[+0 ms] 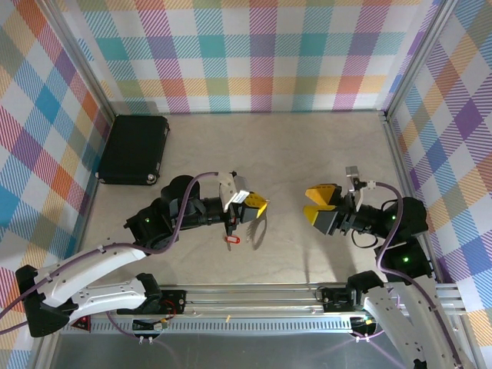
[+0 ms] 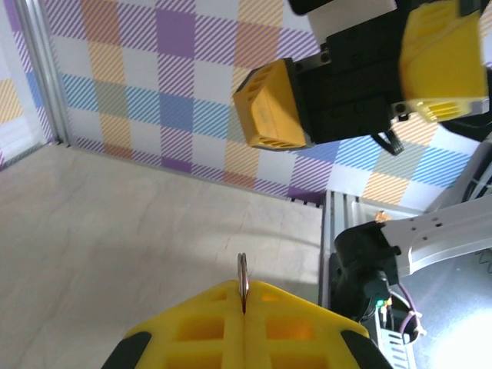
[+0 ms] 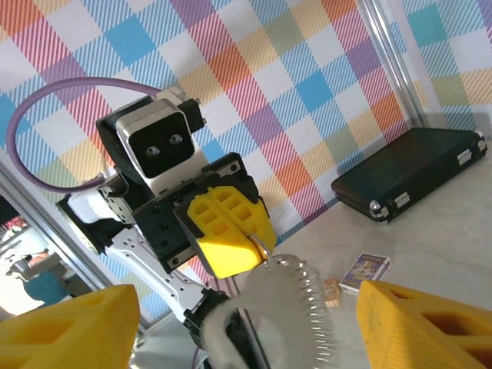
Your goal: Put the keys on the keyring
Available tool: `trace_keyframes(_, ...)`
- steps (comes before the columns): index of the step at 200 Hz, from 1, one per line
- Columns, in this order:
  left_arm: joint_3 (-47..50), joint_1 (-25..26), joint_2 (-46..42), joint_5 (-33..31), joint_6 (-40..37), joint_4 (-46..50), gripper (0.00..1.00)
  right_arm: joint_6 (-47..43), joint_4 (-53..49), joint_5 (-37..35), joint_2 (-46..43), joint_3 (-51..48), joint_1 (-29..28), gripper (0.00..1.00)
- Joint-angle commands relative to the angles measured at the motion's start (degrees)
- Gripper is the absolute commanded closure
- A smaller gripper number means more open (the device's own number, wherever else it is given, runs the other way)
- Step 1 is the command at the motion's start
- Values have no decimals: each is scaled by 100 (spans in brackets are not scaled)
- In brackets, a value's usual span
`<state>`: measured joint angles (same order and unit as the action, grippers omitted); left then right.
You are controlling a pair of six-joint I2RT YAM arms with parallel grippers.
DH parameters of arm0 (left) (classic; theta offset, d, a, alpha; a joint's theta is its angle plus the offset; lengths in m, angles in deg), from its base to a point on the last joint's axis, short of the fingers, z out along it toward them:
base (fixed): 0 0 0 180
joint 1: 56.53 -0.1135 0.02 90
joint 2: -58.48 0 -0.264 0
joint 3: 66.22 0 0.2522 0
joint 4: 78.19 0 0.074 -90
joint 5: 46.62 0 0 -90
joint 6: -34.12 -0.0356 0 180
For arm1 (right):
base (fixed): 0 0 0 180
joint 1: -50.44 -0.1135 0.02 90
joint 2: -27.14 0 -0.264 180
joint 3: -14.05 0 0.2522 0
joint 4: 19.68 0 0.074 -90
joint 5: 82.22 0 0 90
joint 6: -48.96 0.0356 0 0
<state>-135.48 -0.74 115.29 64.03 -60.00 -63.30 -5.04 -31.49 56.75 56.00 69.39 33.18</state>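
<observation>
The red-headed key (image 1: 232,240) lies flat on the table, just below and left of my left gripper (image 1: 259,206). That gripper is shut on the keyring (image 1: 257,224), which hangs from its yellow fingers. In the left wrist view the ring's thin edge (image 2: 243,278) sticks up from the closed fingertips. From the right wrist I see the ring (image 3: 260,244) pinched in the left gripper (image 3: 247,240), with a grey loop with a toothed edge (image 3: 304,304) dangling below. My right gripper (image 1: 314,204) stands open and empty, facing the left one across a gap. Its yellow fingers (image 3: 419,323) frame the right wrist view.
A black case (image 1: 133,148) lies at the back left by the wall, also seen as the case (image 3: 411,173). A small printed card (image 3: 365,270) and a tiny tan piece (image 3: 330,290) rest on the table. Plaid walls enclose three sides; a metal rail (image 1: 254,296) runs along the front.
</observation>
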Motion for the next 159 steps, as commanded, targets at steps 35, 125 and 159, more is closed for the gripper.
trace_keyframes(35,231,68,-74,659,553,-1651,100,-199,217,-20,163,420,-170,44)
trace_keyframes(125,316,59,20,1045,833,-2124,100,-684,51,-325,449,481,-975,62)
trace_keyframes(159,339,64,68,1177,904,-2167,100,-1015,-100,-500,673,583,-1493,63)
